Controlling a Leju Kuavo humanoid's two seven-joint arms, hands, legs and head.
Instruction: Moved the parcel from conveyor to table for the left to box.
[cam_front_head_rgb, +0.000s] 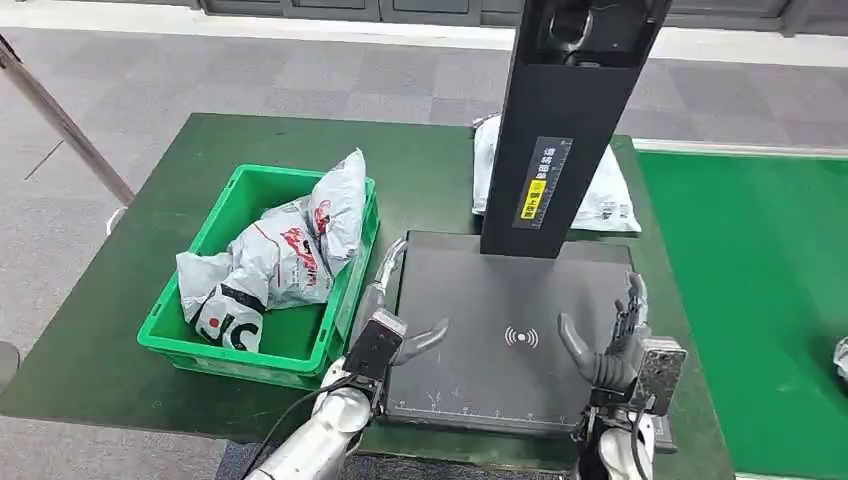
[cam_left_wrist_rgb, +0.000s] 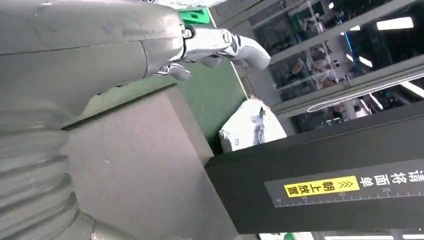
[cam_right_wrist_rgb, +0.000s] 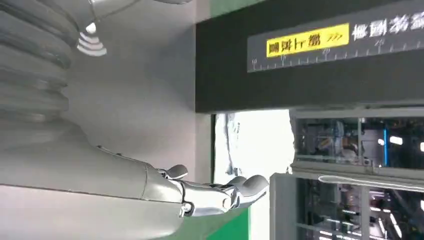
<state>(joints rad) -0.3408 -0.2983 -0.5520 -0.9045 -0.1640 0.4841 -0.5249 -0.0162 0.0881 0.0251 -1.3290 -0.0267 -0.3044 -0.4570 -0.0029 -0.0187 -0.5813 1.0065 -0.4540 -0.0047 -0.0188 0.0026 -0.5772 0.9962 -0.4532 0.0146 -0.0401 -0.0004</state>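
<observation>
Hands are held open over the black pad (cam_front_head_rgb: 505, 335): left hand (cam_front_head_rgb: 400, 325), right hand (cam_front_head_rgb: 615, 340). One white parcel (cam_front_head_rgb: 605, 195) is seen near the tabletop's (cam_front_head_rgb: 160, 260) far edge, behind the black post (cam_front_head_rgb: 560, 120).

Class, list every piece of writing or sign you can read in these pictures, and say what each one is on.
Yellow label on the black post: Chinese characters, 朝上放置 ("place facing up").
White characters beside it: 请将面单.
Wireless-wave sign on the dark platform.
Parcels in the green crate: red and black print, unreadable.
</observation>
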